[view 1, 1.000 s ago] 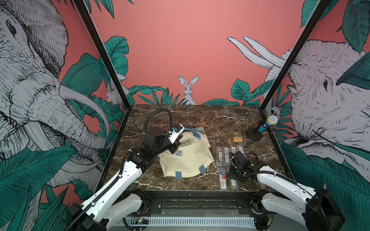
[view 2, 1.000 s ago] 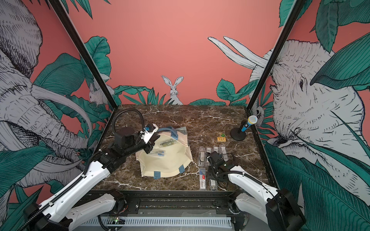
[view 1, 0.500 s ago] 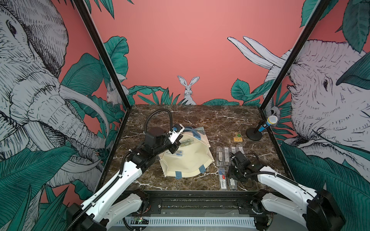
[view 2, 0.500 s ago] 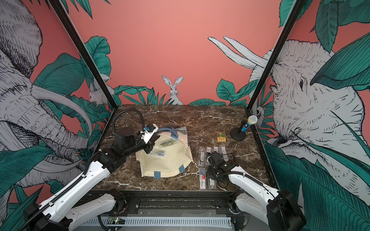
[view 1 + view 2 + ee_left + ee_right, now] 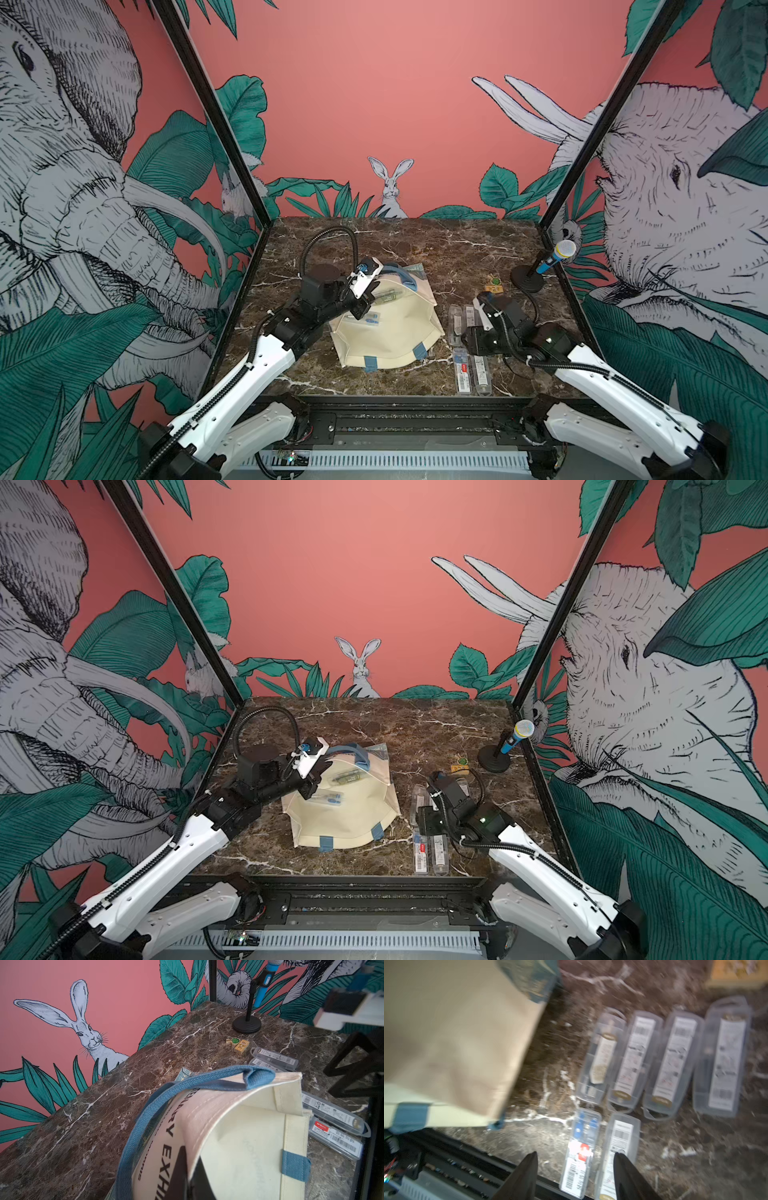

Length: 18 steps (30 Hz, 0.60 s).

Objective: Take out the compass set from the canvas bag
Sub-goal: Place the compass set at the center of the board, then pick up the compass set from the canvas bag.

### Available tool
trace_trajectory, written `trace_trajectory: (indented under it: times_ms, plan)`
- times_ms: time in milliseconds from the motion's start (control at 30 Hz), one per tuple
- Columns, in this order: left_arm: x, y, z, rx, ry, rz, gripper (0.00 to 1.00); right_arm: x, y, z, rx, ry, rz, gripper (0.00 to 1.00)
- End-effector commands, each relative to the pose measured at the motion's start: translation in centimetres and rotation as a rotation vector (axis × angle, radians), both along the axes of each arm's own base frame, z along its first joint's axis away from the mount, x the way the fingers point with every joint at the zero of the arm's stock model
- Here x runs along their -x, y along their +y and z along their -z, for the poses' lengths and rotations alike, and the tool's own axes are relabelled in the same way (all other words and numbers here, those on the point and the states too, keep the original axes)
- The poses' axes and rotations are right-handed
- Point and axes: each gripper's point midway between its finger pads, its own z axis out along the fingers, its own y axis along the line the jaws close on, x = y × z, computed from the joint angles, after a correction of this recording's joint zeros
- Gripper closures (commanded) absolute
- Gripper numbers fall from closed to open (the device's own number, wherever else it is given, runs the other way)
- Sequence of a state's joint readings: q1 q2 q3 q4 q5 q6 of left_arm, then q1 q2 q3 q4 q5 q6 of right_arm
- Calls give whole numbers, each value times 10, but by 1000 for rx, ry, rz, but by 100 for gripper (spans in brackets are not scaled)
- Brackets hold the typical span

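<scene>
The cream canvas bag (image 5: 390, 336) (image 5: 345, 825) lies on the marble table with its mouth towards the front. My left gripper (image 5: 368, 300) (image 5: 316, 780) (image 5: 187, 1178) is shut on the bag's upper rim and holds the mouth open, under the blue handle (image 5: 158, 1103). Two clear compass set cases (image 5: 385, 296) (image 5: 366, 320) show inside the bag. Several more compass set cases (image 5: 457, 324) (image 5: 633, 1059) lie in rows on the table right of the bag. My right gripper (image 5: 471, 347) (image 5: 428, 825) (image 5: 575, 1155) hangs open over the front two cases (image 5: 580, 1153), holding nothing.
A blue microphone on a black stand (image 5: 528, 278) stands at the right rear. Two small wooden blocks (image 5: 494, 284) lie beside its base. The table's black front rail (image 5: 467, 1165) runs just below the front cases.
My right gripper has risen above the rows of cases and its jaws stand a little wider. The left arm and the bag have not moved.
</scene>
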<state>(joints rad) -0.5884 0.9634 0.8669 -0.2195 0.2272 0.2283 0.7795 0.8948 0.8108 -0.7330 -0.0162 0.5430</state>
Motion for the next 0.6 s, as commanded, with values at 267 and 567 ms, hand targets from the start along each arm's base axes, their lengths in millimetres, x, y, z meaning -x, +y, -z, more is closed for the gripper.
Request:
trace_trajectory:
  times_ms: [267,567]
  plan:
    - [4,-3,-17,38,-38,21,100,43,127,-57,58,-441,-773,42]
    - [7,-4,-20,50,-38,34,100,5,221,-11,183,-667,-1012,42]
